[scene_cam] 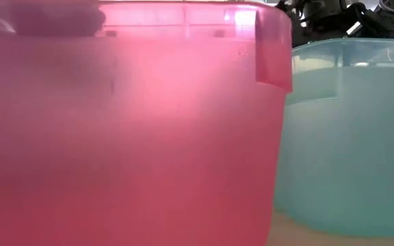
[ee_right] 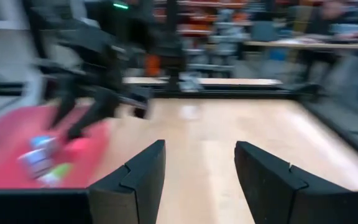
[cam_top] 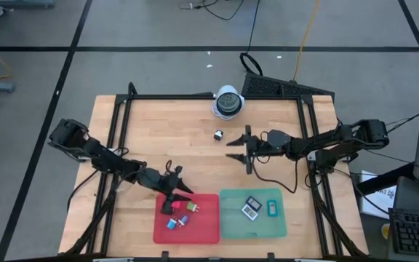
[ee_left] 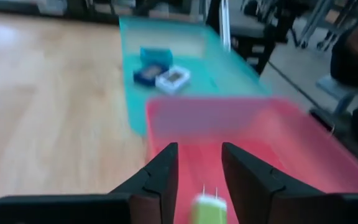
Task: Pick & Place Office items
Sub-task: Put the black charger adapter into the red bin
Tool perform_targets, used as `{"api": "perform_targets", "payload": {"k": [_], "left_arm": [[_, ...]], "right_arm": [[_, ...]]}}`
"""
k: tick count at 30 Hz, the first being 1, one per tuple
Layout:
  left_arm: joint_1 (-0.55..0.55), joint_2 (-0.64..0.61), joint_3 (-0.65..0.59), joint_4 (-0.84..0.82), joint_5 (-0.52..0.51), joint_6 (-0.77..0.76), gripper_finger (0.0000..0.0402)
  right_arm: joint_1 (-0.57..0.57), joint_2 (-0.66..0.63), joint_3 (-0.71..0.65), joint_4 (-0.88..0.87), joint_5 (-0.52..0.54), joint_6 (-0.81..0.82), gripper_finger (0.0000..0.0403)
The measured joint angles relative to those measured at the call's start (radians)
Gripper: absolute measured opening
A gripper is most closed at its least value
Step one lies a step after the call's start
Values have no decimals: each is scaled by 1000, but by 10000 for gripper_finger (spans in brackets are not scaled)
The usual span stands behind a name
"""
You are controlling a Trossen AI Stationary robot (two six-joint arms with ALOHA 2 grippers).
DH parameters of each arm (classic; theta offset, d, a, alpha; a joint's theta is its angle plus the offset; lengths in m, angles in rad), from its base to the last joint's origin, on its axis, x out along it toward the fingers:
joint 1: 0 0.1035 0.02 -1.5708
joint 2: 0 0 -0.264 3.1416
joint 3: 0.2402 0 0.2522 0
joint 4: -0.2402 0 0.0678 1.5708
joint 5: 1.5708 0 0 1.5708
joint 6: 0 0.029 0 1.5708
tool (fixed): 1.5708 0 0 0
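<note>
Your counter point(cam_top: 195, 145) carries two flat trays at its near edge, side by side. The red tray point(cam_top: 206, 227) holds a cluster of tiny pieces: a green-yellow one point(cam_top: 193, 207), a blue one, a purple-blue-and-white one and a pink one point(cam_top: 181, 221). The teal tray point(cam_top: 233, 218) beside it holds a small dark square with a pale face point(cam_top: 251, 208) and a teal piece point(cam_top: 272, 209). A round white-and-grey domed object point(cam_top: 228, 101) sits at the far edge and stays out of this.

Your left hand point(cam_top: 174, 200) hangs over the red tray's far-left corner with its fingers parted and nothing between them; in its wrist view the green-yellow piece lies on the tray just beyond the fingertips. You look to be at the end of a placement into the red tray, so that hand needs only to lift straight up and clear of the rim.

Your right hand point(cam_top: 243, 149) hovers mid-counter, fingers spread and empty, near the one small black-and-white piece point(cam_top: 217, 134) left on the bare wood. That is likely your next pick: square the fingers over it, descend, and close gently, since it is tiny.
</note>
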Motion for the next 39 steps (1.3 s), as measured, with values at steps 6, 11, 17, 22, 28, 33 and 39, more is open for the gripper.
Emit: {"api": "perform_targets", "payload": {"k": [6, 11, 17, 22, 28, 33, 39], "left_arm": [[37, -108, 0, -2, 0, 42, 119], [75, -160, 0, -4, 0, 44, 127], [111, -164, 0, 0, 0, 38, 134], [128, -164, 0, -3, 0, 36, 127], [129, -164, 0, -5, 0, 36, 120], [129, -163, 0, -15, 0, 43, 120], [130, -163, 0, -37, -4, 49, 120]], "right_arm": [[-6, 35, 2, -68, 161, 49, 180], [-53, 131, 57, -201, 167, 140, 186], [-114, 287, 180, -337, 167, 125, 237], [-190, 410, 278, -383, 211, 125, 285], [-248, 523, 341, -376, 209, 124, 295], [-254, 537, 341, -363, 208, 87, 281], [-237, 538, 341, -296, 207, -12, 264]]}}
